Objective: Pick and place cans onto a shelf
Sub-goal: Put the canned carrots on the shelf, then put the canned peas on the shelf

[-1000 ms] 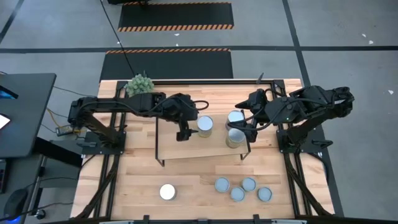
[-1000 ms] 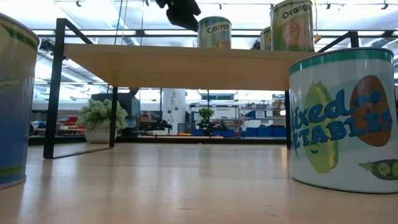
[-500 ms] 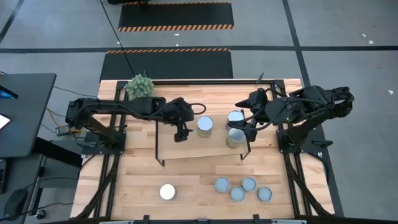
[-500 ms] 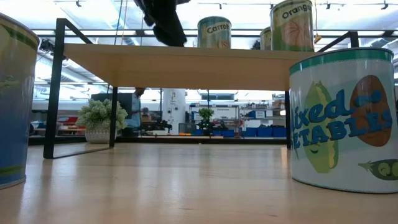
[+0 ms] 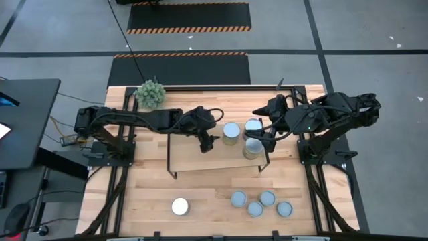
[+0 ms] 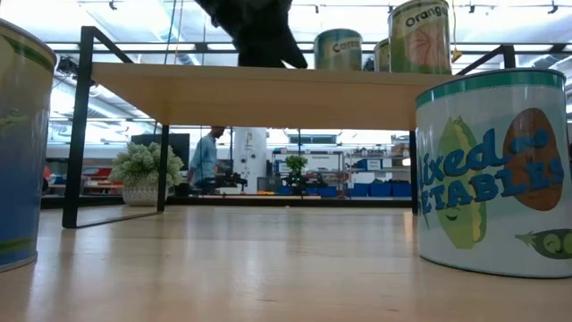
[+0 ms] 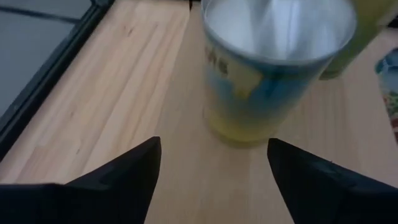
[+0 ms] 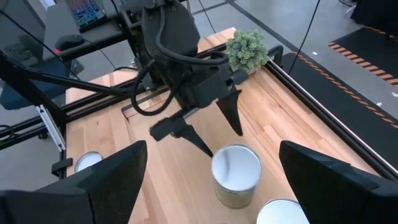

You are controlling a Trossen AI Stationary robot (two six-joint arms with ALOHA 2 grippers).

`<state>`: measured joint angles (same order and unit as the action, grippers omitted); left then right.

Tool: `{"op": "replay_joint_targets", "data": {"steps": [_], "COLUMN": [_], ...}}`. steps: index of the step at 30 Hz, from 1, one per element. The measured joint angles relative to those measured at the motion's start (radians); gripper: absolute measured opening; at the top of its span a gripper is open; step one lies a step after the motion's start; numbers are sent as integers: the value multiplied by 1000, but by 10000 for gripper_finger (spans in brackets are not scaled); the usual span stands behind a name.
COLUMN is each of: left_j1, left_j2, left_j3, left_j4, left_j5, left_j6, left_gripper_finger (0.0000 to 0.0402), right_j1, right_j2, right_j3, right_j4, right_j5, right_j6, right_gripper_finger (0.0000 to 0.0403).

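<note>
The shelf (image 5: 200, 157) is a light-wood board on black rod frames; the low view shows it from the side (image 6: 268, 94). Three cans stand upright on it: one silvery-topped (image 5: 231, 132) and two to its right (image 5: 253, 125) (image 5: 253, 147). My left gripper (image 5: 208, 140) is open just left of the first can (image 7: 273, 68), its fingertips at the can's left side (image 8: 236, 171). My right gripper (image 5: 263, 136) is open beside the two right cans. Several other cans stand on the table in front of the shelf: a white-topped one (image 5: 179, 206) and a cluster of grey-blue ones (image 5: 255, 208). My left gripper's open fingers (image 8: 208, 151) come slanting down from the table's left and stand at the left side of the can, which is upright on the shelf board. I cannot tell whether a fingertip touches its wall.
A spiky green plant ball (image 5: 150, 92) sits at the table's far left. In the low view two big cans stand close, at the left (image 6: 22, 143) and at the right (image 6: 496, 170). A person (image 6: 207, 156) stands in the room behind.
My left gripper has gone toward the table's right edge, over the shelf. The silvery-topped can has slid along the board to the right, closer to the other two cans, and stays upright.
</note>
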<state>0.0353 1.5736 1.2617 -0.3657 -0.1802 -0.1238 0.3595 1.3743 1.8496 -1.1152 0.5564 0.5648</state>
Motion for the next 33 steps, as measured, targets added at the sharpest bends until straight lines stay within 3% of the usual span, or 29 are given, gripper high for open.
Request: {"op": "replay_joint_targets", "data": {"steps": [23,31,33], "left_j1": [1,-5,-13], "left_j2": [47,-10,-38], "left_j3": [-1,-1,-1], "left_j4": [202,122,89], "left_j5": [-6,-2,44], "left_j6": [-26,-22,-8], "left_gripper_finger": [224,207,201], "right_j1": [0,2,9], "right_j2": [0,0,8], "right_j3": [0,0,0], "right_j4": [7,7,9], "right_j5": [3,-7,-20], "right_j6": [4,4,-3], "right_gripper_finger": [373,373,373]}}
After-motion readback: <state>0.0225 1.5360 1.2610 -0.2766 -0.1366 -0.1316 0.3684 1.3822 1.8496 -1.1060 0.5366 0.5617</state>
